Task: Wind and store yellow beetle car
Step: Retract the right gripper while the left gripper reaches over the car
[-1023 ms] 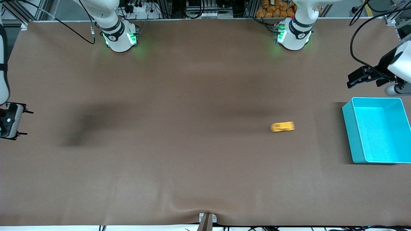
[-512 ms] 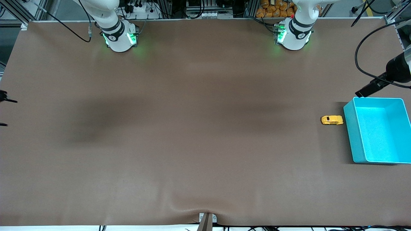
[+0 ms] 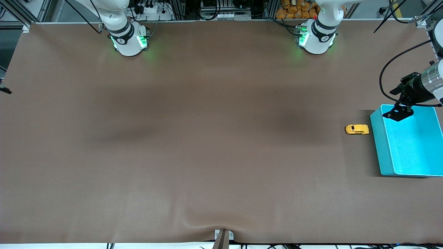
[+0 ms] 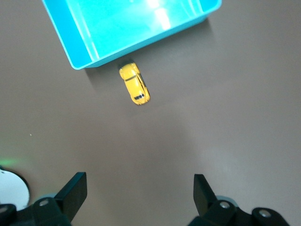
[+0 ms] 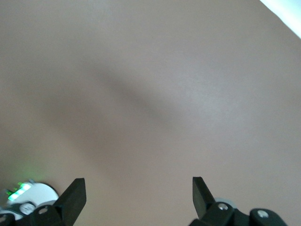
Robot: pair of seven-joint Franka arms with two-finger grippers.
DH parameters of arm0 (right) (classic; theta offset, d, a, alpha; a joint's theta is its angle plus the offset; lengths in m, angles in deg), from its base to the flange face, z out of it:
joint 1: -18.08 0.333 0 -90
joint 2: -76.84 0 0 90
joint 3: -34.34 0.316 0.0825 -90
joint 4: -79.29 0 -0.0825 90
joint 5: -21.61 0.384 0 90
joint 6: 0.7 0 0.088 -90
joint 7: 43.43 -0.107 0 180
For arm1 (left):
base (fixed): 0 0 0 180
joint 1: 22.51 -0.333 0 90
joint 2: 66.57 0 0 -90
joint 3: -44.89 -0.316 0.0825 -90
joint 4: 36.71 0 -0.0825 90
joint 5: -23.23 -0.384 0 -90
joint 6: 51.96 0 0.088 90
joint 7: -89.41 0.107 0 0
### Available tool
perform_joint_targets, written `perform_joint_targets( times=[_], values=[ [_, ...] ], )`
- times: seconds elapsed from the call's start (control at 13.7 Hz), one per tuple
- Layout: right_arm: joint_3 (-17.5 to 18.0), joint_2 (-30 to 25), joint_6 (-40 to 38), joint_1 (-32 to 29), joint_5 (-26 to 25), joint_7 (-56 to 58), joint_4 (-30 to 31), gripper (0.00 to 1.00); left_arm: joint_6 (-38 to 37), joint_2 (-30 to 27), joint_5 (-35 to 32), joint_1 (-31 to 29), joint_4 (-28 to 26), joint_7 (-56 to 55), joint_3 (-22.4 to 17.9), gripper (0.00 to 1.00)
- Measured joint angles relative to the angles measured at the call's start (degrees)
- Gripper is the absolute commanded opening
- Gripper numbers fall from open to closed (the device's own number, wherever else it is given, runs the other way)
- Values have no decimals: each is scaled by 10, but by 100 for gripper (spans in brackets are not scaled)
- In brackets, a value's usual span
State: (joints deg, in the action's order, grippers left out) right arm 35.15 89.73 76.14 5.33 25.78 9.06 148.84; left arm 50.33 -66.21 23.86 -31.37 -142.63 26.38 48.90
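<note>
The yellow beetle car stands on the brown table with its nose at the outer wall of the teal bin, at the left arm's end. The left wrist view shows the car beside the bin from above. My left gripper hangs over the bin's corner nearest the arm bases. It is open and empty, up in the air and apart from the car. My right gripper is open and empty over bare table at the right arm's end. Only a sliver of it shows in the front view.
The two arm bases stand along the table's edge farthest from the front camera. A metal clamp sits at the nearest edge, where the brown cover wrinkles. A black cable loops above the bin.
The car rolled toward the left arm's end and stopped at the bin's wall. My left gripper came over the bin's corner. My right gripper drew away to the view's edge.
</note>
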Motion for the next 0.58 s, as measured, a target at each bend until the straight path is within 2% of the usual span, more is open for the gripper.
perform_joint_targets(
  times=[0.29,0.58],
  values=[
    [2,-30,-10,64,0,-168,-1,100,76,-2,0,-21,-81,-82,0,100],
    [0,-30,-36,76,-1,-250,1,100,187,-2,0,-34,-180,-151,0,100]
  ],
)
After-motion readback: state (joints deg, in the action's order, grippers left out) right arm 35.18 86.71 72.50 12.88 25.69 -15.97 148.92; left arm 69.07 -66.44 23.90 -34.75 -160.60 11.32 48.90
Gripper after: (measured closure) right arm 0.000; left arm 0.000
